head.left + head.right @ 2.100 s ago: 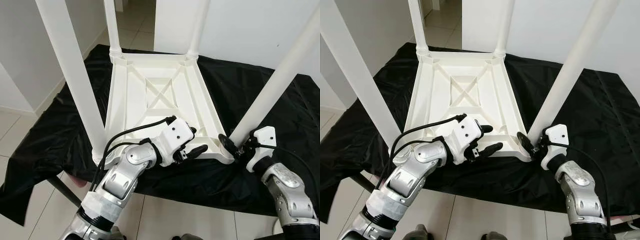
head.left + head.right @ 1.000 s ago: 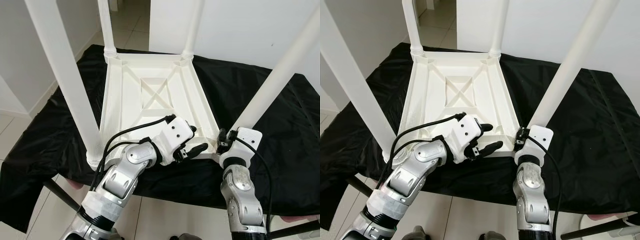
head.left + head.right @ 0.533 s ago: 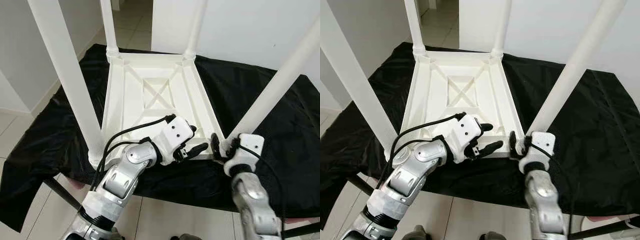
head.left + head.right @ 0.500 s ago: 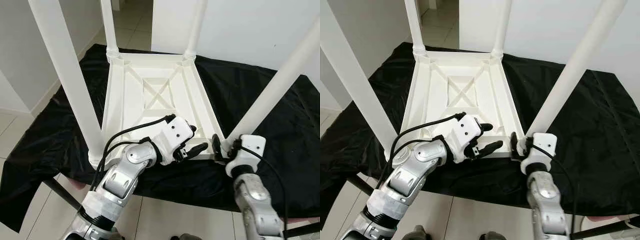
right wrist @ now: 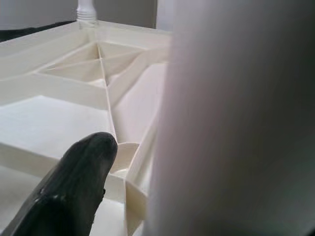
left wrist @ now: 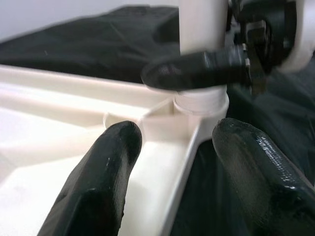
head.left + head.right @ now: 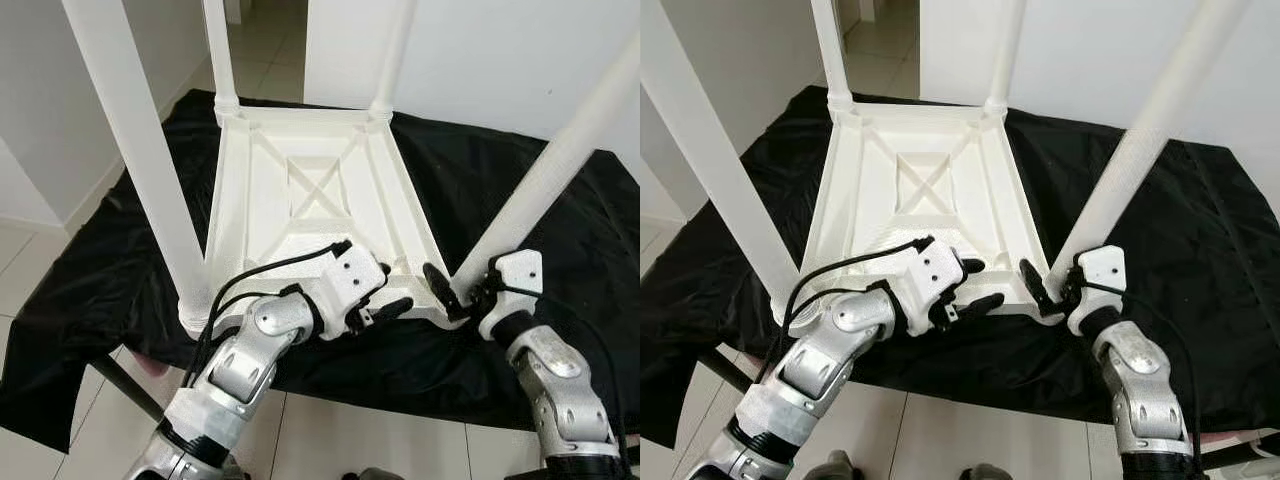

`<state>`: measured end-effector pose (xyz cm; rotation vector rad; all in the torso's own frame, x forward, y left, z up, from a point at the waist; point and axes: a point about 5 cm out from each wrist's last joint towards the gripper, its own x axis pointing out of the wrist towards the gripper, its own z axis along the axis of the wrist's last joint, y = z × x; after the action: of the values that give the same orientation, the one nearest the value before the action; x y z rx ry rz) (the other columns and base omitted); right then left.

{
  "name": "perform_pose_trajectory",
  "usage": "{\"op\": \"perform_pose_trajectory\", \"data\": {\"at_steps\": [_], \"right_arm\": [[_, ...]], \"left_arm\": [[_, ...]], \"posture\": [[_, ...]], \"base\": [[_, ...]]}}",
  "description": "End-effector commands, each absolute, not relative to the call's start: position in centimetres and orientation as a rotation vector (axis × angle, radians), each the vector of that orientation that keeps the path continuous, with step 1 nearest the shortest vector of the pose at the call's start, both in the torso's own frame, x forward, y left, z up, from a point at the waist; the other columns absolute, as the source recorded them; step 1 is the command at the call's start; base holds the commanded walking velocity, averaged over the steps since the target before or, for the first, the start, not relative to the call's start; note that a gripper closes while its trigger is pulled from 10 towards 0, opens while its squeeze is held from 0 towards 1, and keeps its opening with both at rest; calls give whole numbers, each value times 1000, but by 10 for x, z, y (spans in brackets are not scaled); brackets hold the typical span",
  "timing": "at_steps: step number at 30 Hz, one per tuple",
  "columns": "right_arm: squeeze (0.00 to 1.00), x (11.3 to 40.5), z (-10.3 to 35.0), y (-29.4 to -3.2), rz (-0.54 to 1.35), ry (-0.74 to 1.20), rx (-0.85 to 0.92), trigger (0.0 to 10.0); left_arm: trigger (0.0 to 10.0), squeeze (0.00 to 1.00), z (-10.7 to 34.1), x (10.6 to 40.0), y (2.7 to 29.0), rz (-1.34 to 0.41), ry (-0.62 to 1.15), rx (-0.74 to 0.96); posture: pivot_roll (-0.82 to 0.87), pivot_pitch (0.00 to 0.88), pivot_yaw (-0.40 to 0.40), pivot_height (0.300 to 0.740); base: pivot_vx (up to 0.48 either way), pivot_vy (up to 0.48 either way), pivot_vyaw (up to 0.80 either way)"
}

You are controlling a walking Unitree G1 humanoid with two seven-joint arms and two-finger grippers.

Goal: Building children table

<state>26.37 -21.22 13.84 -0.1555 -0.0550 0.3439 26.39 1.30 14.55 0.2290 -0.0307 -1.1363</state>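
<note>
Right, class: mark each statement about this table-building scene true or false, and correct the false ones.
1. The white plastic children's table lies upside down on a black cloth. True.
2. Only three white legs are fitted. False: four stand up, one at each corner.
3. The right gripper is at the base of the near right white leg. True.
4. The left gripper holds a screwdriver. False: its fingers are open and straddle the table's near edge.
5. The cloth is red. False: it is black.
</note>
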Motion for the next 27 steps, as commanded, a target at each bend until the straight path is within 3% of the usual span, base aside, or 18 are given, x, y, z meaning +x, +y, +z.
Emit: {"op": "perform_pose_trajectory", "data": {"at_steps": [1, 8, 9, 10, 11, 21, 22, 23, 24, 27], "right_arm": [[0, 269, 135, -215, 392, -24, -194, 10000], [0, 273, 132, -219, 467, 9, -218, 10000], [0, 273, 130, -220, 482, 25, -211, 4627], [0, 273, 128, -222, 497, 34, -205, 4627], [0, 271, 126, -222, 511, 39, -200, 0], [0, 265, 118, -223, 537, 52, -182, 0], [0, 263, 117, -223, 518, 53, -176, 4824], [0, 262, 116, -224, 505, 52, -173, 4824], [0, 260, 117, -224, 476, 43, -157, 10000], [0, 260, 119, -224, 429, 28, -134, 10000]], "left_arm": [[10000, 0, 140, 265, 11, -1096, -12, 209], [10000, 0, 140, 266, 12, -1087, -12, 225], [10000, 0, 141, 266, 13, -1087, -17, 234], [10000, 0, 141, 266, 13, -1087, -21, 239], [10000, 0, 141, 266, 13, -1087, -24, 240], [10000, 0, 142, 265, 12, -1088, -34, 240], [10000, 0, 143, 265, 12, -1089, -37, 240], [10000, 0, 143, 265, 12, -1089, -38, 240], [10000, 0, 143, 266, 12, -1088, -38, 240], [10000, 0, 144, 266, 12, -1087, -38, 240]], "posture": [[50, 0, -41, 740], [56, 0, -45, 740], [58, 2, -45, 740], [58, 2, -45, 740], [57, 4, -45, 740], [55, 9, -46, 740], [53, 9, -48, 740], [53, 9, -48, 740], [52, 9, -48, 740], [49, 8, -49, 740]], "base": [[0, 0, 0], [0, 0, 0], [0, 0, 0], [0, 0, 0], [0, 0, 0], [0, 0, 0], [0, 0, 0], [0, 0, 0], [0, 0, 0], [0, 0, 0]]}}
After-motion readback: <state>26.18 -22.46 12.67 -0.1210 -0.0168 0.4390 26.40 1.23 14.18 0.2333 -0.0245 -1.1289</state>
